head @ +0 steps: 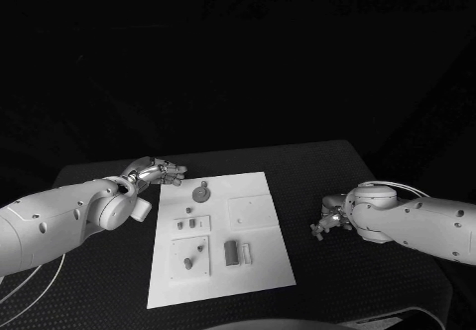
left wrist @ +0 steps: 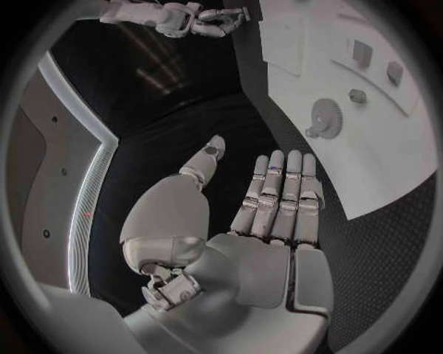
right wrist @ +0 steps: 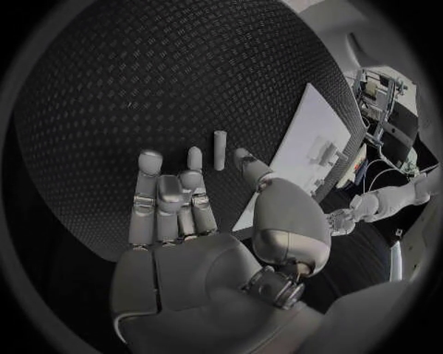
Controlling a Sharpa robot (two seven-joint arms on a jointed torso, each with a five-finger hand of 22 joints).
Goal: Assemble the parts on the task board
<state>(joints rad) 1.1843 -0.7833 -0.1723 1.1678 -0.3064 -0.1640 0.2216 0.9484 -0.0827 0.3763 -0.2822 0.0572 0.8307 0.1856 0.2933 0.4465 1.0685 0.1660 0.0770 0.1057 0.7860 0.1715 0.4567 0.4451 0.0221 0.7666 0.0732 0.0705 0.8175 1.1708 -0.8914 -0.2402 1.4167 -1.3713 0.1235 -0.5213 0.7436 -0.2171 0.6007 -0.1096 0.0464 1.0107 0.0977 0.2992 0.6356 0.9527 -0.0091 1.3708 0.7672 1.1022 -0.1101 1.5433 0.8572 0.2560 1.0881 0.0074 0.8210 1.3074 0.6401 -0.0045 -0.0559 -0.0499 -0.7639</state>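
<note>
The white task board [head: 260,265] lies in the middle of the black table. On it are a grey gear [head: 201,193], a dark block [head: 231,252] and a small peg [head: 188,262]. My left hand [head: 157,171] hovers at the board's far left corner, holding nothing. In the left wrist view its fingers [left wrist: 277,193] stretch out straight, the thumb apart, with the gear [left wrist: 325,116] just beyond them. My right hand [head: 328,221] is over the table right of the board. In the right wrist view a small grey cylinder [right wrist: 220,150] sits on the mat just past that hand's fingertips [right wrist: 195,158], untouched.
Raised white plates [head: 252,210] and small grey pieces [head: 186,223] take up the board's middle. Bare black mat [head: 337,268] runs right of the board to the table's edge. The left wrist view shows my right arm [left wrist: 180,16] across the board [left wrist: 387,155].
</note>
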